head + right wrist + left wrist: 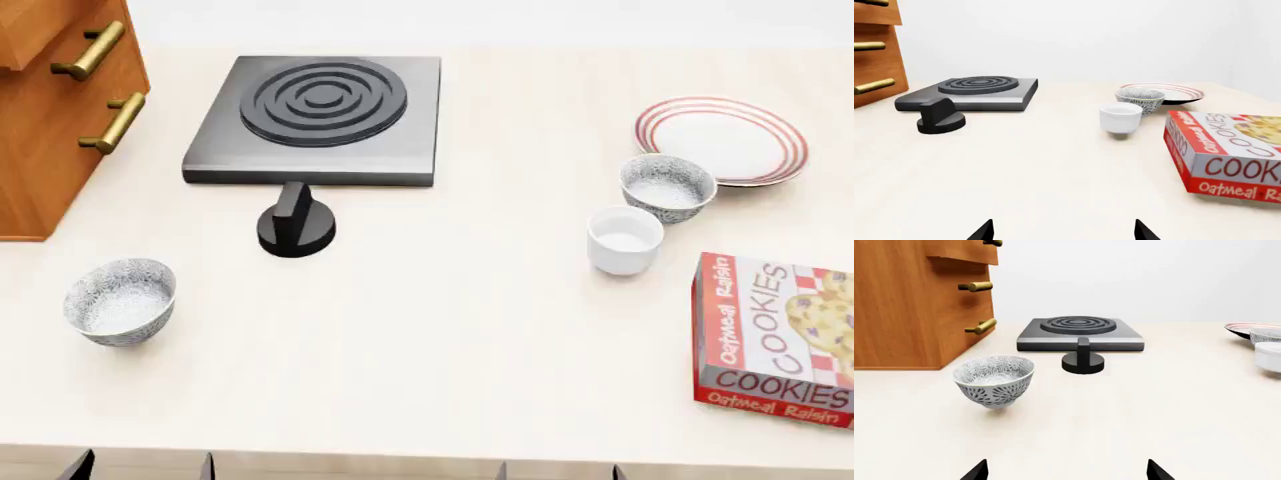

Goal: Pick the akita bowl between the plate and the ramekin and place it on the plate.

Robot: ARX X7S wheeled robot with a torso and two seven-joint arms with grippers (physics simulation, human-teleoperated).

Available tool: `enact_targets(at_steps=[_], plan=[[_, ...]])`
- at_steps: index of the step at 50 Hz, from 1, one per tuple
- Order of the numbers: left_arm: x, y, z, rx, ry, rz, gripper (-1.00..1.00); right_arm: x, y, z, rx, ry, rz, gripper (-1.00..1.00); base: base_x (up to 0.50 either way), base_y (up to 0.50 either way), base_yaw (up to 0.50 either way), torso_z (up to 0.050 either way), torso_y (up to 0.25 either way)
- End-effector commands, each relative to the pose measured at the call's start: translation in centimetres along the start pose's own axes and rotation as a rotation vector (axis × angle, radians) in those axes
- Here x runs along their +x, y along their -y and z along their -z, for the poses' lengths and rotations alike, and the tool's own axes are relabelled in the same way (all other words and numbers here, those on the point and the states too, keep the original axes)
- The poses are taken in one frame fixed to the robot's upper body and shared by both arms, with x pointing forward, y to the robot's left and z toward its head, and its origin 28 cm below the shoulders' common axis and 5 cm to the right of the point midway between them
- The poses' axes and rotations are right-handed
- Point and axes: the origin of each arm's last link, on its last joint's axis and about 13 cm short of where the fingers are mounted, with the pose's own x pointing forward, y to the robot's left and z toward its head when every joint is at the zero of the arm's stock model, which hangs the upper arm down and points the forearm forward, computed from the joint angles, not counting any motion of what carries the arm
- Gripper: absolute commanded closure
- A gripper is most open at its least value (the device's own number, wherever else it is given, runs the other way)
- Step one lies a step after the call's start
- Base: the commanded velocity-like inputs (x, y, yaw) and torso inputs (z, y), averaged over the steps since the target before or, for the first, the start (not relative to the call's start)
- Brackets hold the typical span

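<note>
Grey-and-white speckled akita bowl (pixel 666 186) sits between red-ringed white plate (pixel 722 139) and plain white ramekin (pixel 623 239), untouched. Right gripper (pixel 1063 231) and left gripper (pixel 1067 471): jaws spread wide, empty, likely pre-approach.

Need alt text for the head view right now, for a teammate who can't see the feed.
A pale countertop seen from above: the target akita bowl sits between a red-ringed plate and a white ramekin, right of centre. A second patterned bowl sits far left near a wooden cabinet, with a black burner, a knob and a cookie box.
</note>
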Motion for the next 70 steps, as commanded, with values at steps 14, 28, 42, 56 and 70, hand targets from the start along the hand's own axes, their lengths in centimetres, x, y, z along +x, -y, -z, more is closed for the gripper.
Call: enact_targets(at_steps=[14, 28, 42, 56, 70], plan=[[0.1, -0.1, 0.1, -0.014, -0.001, -0.021, -1.0, -0.3, 0.0, -0.1, 0.023, 0.038, 0.001, -1.0, 0.0, 0.0, 0.0, 0.0, 0.0], [0.4, -0.8, -6.0, -0.029, 0.134, -0.019, -1.0, -0.4, 0.7, -5.7, 0.031, 0.147, -0.004, -1.0, 0.13, 0.0, 0.0, 0.0, 0.0], [-0.3, -1.3, -12.3, -0.053, 0.202, 0.056, -1.0, -0.5, 1.6, -13.5, 0.015, 0.187, -0.069, -1.0, 0.5, 0.0, 0.0, 0.0, 0.0], [-0.3, -1.4, -16.2, -0.061, 0.278, 0.097, -1.0, -1.0, 2.3, -18.6, 0.005, 0.285, -0.097, -1.0, 0.5, 0.0, 0.0, 0.0, 0.0], [-0.4, -1.5, -16.4, -0.059, 0.266, 0.12, -1.0, -0.9, 2.3, -18.9, -0.027, 0.288, -0.133, -1.0, 0.5, 0.0, 0.0, 0.0, 0.001]])
